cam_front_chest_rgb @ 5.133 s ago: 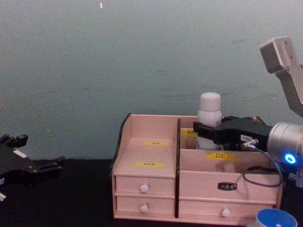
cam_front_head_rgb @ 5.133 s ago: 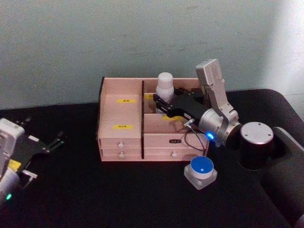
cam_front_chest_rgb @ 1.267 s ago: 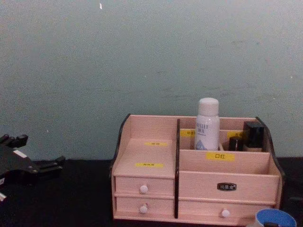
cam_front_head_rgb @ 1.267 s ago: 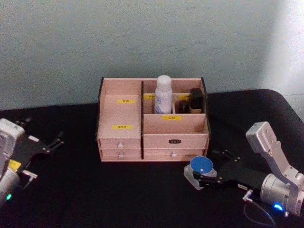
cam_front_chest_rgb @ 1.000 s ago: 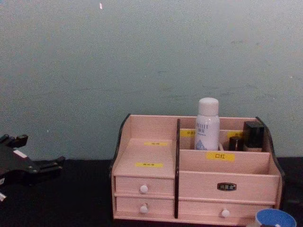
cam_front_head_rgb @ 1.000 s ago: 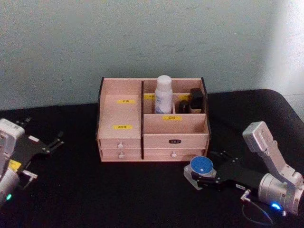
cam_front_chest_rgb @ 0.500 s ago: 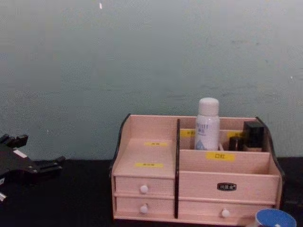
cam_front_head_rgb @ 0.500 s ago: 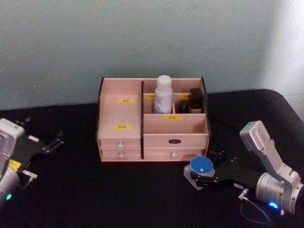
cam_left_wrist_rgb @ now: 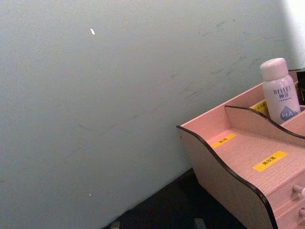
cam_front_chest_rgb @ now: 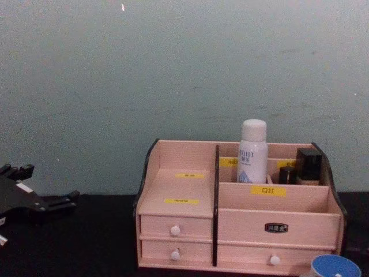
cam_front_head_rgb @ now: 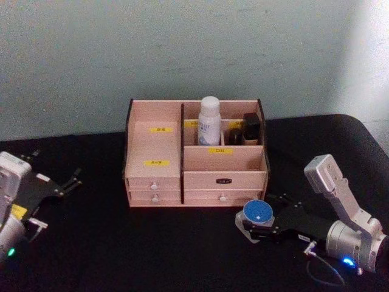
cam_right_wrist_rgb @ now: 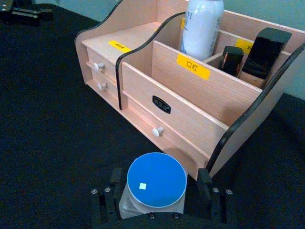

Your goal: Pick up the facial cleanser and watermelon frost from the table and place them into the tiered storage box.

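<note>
The facial cleanser [cam_front_head_rgb: 209, 120] [cam_front_chest_rgb: 253, 151] [cam_left_wrist_rgb: 280, 90], a white bottle with blue lettering, stands upright in the back compartment of the tiered storage box [cam_front_head_rgb: 152, 146] [cam_right_wrist_rgb: 190, 95] [cam_front_chest_rgb: 179, 190]. The watermelon frost [cam_front_head_rgb: 258, 213] [cam_right_wrist_rgb: 156, 180] [cam_front_chest_rgb: 336, 267], a clear jar with a blue lid, sits on the black table just in front of the box's right corner. My right gripper [cam_front_head_rgb: 261, 218] [cam_right_wrist_rgb: 159, 191] is low at the table, open, with one finger on each side of the jar and a small gap showing. My left gripper [cam_front_head_rgb: 56, 165] rests open at the far left.
Small black bottles [cam_front_head_rgb: 250, 128] [cam_right_wrist_rgb: 267, 52] stand in the box's back right compartment beside the cleanser. A pale wall rises close behind the box. The black table [cam_front_head_rgb: 182, 255] stretches in front of and to the left of the box.
Five seconds ago my right gripper was at the cleanser in the box; it has since dropped to the table. Over the last second it slid forward around the jar. Left arm unmoved.
</note>
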Controlling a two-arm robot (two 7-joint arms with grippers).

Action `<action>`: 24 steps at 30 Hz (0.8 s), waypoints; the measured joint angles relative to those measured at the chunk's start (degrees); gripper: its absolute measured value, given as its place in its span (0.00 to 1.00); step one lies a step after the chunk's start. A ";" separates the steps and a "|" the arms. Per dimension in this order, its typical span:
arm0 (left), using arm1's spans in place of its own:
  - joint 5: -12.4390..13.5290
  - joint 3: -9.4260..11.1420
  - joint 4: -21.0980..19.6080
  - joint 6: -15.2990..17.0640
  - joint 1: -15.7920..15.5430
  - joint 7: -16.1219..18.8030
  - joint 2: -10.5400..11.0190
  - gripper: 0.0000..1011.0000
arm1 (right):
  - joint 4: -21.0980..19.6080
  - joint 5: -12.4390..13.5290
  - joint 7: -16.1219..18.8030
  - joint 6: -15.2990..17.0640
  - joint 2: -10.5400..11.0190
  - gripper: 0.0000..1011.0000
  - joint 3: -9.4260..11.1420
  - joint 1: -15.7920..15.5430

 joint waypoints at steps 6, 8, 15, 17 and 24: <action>0.00 0.00 0.00 0.00 0.00 0.00 0.00 0.99 | 0.17 0.06 0.01 0.08 -0.06 0.99 -0.05 0.06; 0.00 0.00 0.00 0.00 0.00 0.00 0.00 0.99 | 0.26 0.25 0.04 0.25 -0.13 0.99 -0.05 0.14; 0.00 0.00 0.00 0.00 0.00 0.00 0.00 0.99 | 0.27 0.65 0.08 0.72 -0.20 0.99 0.04 0.18; 0.00 0.00 0.00 0.00 0.00 0.00 0.00 0.99 | 0.27 0.64 0.08 0.71 -0.20 0.99 0.04 0.18; 0.00 0.00 0.00 0.00 0.00 0.00 0.00 0.99 | 0.27 0.60 0.09 0.62 -0.17 0.99 0.04 0.18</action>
